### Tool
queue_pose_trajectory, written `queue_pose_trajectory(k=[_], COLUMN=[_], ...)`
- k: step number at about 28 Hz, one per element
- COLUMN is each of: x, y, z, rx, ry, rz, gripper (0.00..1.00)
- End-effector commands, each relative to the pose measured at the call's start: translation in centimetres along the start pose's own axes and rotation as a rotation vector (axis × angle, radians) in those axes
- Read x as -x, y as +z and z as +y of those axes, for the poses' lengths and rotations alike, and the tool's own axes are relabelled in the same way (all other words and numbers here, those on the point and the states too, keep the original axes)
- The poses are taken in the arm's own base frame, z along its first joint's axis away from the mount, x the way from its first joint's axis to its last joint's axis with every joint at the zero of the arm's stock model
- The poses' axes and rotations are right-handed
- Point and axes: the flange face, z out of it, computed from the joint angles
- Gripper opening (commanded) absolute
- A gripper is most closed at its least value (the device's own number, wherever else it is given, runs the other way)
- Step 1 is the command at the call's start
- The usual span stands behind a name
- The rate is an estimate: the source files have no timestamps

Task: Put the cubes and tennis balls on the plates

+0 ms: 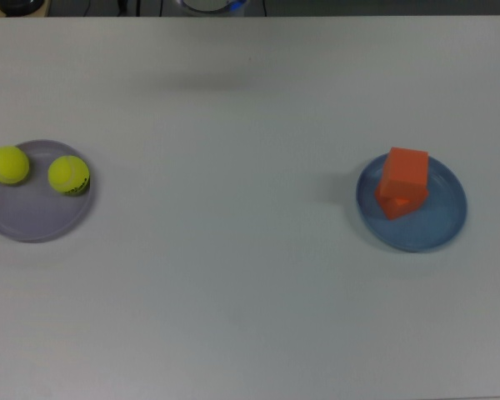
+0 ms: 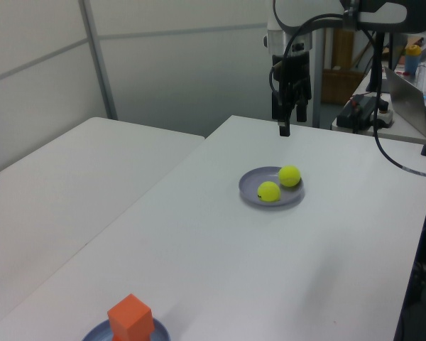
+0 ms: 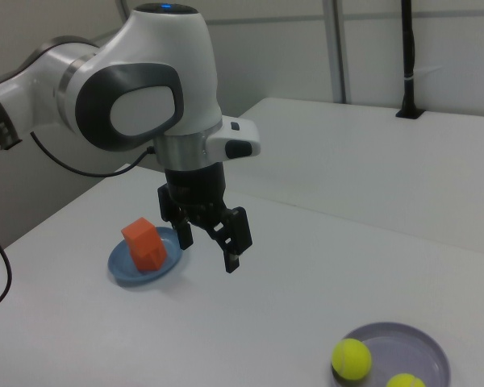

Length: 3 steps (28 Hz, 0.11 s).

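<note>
Upright, orange cubes (image 1: 402,182) stacked slightly askew on blue plate (image 1: 437,225).

Two yellow-green tennis balls (image 1: 38,170) sit on the lavender plate (image 1: 29,215). Orange cubes (image 1: 402,182) top the blue plate (image 1: 437,225). The desk (image 1: 233,275) is white.

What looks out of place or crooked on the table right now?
Only the cubes on the blue plate: one appears to sit on the other, twisted and offset, so the stack looks crooked. The two balls lie neatly on the lavender plate.
</note>
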Motion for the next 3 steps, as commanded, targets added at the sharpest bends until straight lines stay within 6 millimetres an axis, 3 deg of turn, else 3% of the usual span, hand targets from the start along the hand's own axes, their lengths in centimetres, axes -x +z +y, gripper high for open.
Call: queue_pose_trajectory(k=[1, 3], x=[0.07, 0.06], y=[-0.26, -0.26], z=[-0.52, -0.6], rx=[-0.021, -0.021], ry=[-0.027, -0.028], rz=[-0.001, -0.001], gripper=[1.0, 1.0])
